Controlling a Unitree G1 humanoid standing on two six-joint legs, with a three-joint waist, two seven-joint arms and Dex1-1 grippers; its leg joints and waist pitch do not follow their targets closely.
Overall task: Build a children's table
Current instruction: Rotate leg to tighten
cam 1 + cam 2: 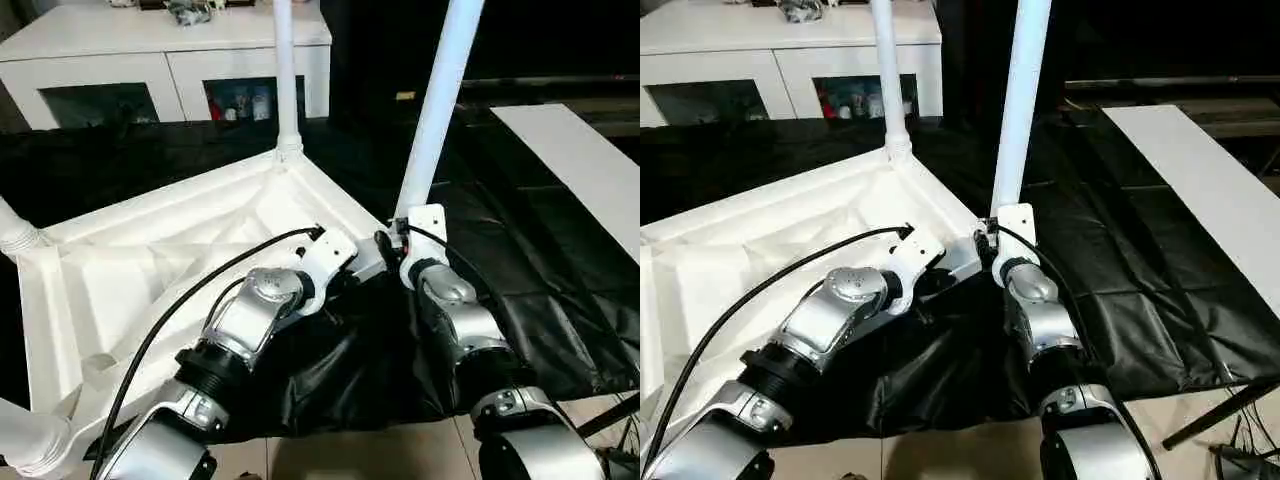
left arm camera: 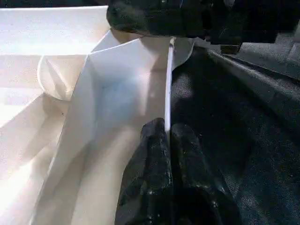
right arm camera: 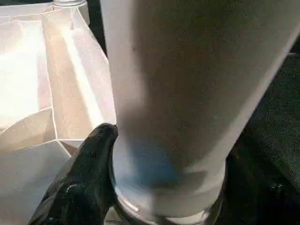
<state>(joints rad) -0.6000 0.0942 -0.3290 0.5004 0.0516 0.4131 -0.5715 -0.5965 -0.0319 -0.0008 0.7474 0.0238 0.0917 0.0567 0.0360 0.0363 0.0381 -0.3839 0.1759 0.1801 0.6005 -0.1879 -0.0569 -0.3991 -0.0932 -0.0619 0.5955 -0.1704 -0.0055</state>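
Note:
The white tabletop (image 1: 150, 270) lies upside down on black cloth, ribbed underside up. One white leg (image 1: 285, 80) stands in the far corner socket. Two more leg ends (image 1: 15, 235) (image 1: 30, 440) show at the left corners. A fourth leg (image 1: 440, 110) rises from the near right corner socket, leaning right. My right gripper (image 1: 400, 235) is at this leg's base, one black finger (image 3: 89, 159) pressed against the tube (image 3: 178, 93); the other finger is on its right side. My left gripper (image 2: 167, 133) is shut on the tabletop's thin rim (image 2: 168, 84) right beside that corner.
A white cabinet with glass doors (image 1: 170, 60) stands at the back. A flat white board (image 1: 590, 160) lies on the right. Black cloth (image 1: 520, 250) covers the work surface, and pale floor (image 1: 350, 455) shows past its front edge. A dark stand leg (image 1: 1220, 410) is at the lower right.

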